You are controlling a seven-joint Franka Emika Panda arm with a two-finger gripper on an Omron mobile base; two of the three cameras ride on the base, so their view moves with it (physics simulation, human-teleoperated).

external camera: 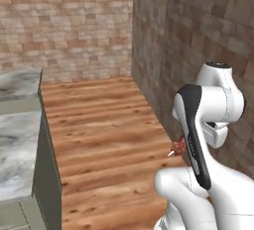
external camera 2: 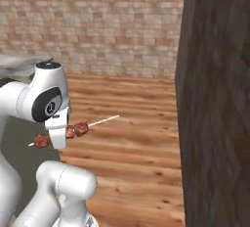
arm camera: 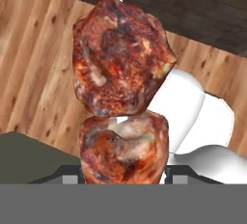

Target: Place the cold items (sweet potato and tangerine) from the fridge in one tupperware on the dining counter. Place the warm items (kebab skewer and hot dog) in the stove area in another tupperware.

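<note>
Meat chunks of the kebab skewer (arm camera: 123, 117) sat right up against my hand camera, stacked one above the other with the thin stick running up out of the top edge. I judged the gripper (external camera 2: 58, 135) was closed on the skewer about midway along the row of chunks, since in the right base view the stick crossed the hand with chunks on either side and its bare pale end pointing away toward the wooden floor (external camera 2: 132, 138). Its long axis lay nearly level, across the hand and tilted slightly upward at the far end. From the left base view I could see only a bit of a chunk and a stick tip (external camera: 176, 147) peeking past the forearm.

The dining counter (external camera: 17, 140) stood well off to the arm's left, with open floor between. A dark stone wall (external camera 2: 215, 103) rose close on the right. I saw no tupperware, so I judged the skewer was mid-carry, with the free end needing room from that wall.
</note>
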